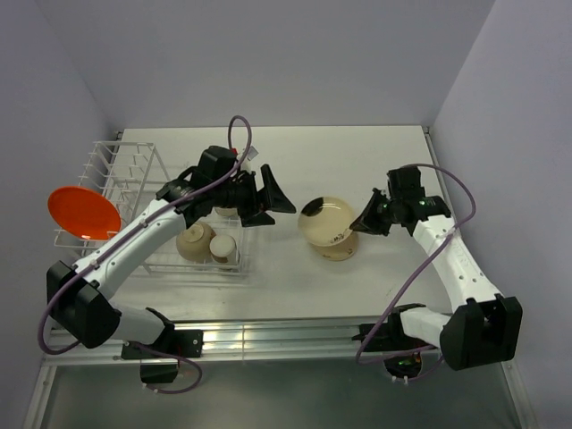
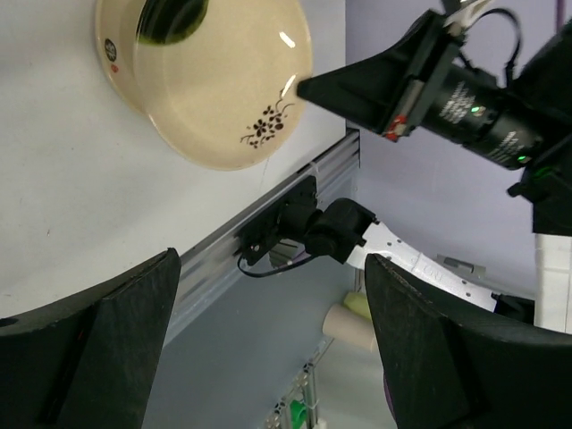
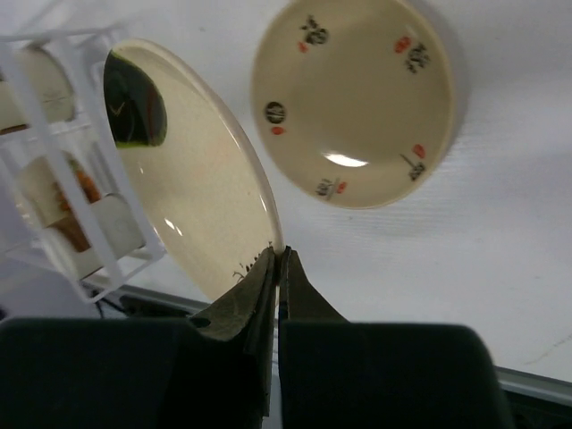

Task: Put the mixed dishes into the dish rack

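White table [image 1: 295, 286], lavender walls standing around it. Dish rack [image 1: 125, 179] is sitting at the table's left side. Orange plate [image 1: 83, 212] is standing at the rack's left end, and tan cups [image 1: 197, 239] are lying in its basket. Right of the rack, right gripper [image 1: 359, 223] is pinching the rim of the tilted shallow dish [image 1: 323, 219] over an upright shallow dish. Left gripper [image 1: 275, 204] is hanging just right of the rack, fingers spread wide.
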Action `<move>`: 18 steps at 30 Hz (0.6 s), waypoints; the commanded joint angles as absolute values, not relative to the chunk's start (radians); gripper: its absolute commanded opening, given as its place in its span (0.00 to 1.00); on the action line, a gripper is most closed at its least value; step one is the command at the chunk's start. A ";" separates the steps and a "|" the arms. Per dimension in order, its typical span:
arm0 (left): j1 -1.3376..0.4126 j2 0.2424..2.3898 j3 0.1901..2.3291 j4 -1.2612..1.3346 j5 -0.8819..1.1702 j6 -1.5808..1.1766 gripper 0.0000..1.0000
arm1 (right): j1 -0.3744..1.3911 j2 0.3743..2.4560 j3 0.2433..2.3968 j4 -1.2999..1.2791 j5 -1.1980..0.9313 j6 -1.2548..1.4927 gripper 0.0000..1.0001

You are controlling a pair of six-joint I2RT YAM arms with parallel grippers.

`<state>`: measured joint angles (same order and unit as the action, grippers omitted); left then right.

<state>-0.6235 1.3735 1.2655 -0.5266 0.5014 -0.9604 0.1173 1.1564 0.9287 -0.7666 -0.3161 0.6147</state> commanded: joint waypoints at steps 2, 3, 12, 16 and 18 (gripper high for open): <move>-0.626 1.394 1.259 -0.454 0.607 -0.913 0.89 | 0.118 1.104 1.049 -0.788 -0.446 0.641 0.00; -0.626 1.407 1.265 -0.459 0.612 -0.899 0.90 | 0.118 1.103 1.063 -0.792 -0.459 0.640 0.00; -0.626 1.439 1.293 -0.497 0.611 -0.851 0.90 | 0.118 1.091 1.140 -0.816 -0.578 0.649 0.00; -0.627 1.434 1.298 -0.497 0.581 -0.848 0.89 | 0.120 1.081 1.131 -0.805 -0.632 0.660 0.00; -0.627 1.434 1.298 -0.497 0.561 -0.848 0.89 | 0.124 1.078 1.132 -0.807 -0.646 0.663 0.00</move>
